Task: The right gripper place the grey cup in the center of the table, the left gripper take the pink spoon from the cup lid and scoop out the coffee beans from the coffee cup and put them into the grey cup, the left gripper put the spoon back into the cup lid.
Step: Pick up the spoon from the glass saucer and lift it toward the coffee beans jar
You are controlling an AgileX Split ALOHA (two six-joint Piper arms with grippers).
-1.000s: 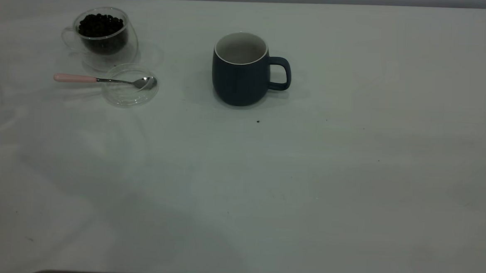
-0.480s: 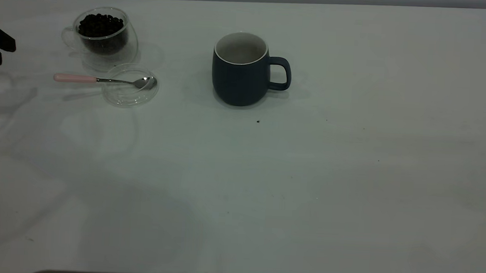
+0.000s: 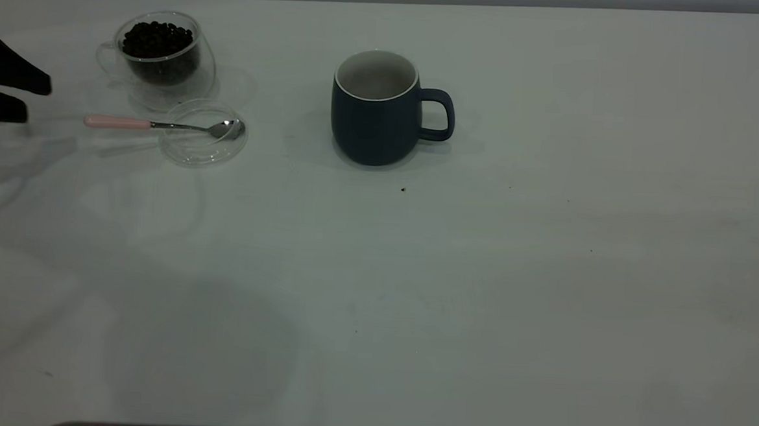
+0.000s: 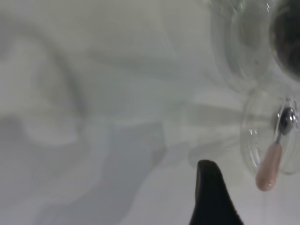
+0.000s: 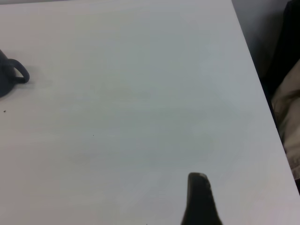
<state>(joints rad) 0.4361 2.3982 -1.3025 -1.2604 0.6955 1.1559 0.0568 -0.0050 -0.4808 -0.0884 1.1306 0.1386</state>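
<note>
Black and wedge-shaped, the left gripper [image 3: 25, 98] pokes in at the table's [image 3: 544, 299] left edge, its two jaws wide open around nothing, just short of the pink spoon [image 3: 163, 124]. That spoon's pale handle juts leftward while its shiny silver bowl rests in the cup lid [image 3: 203, 133], a clear glass disc. Just behind stands the coffee cup [image 3: 159, 55], clear glass heaped with dark coffee beans [image 3: 157, 38]. Near the middle stands the grey cup [image 3: 380, 107], upright, white inside, handle to the right. Only one finger of the right gripper [image 5: 199, 199] shows, so I cannot tell its opening.

Dim, cool light, soft broad shadows on table [image 3: 545, 280], left wrist view blurred
</note>
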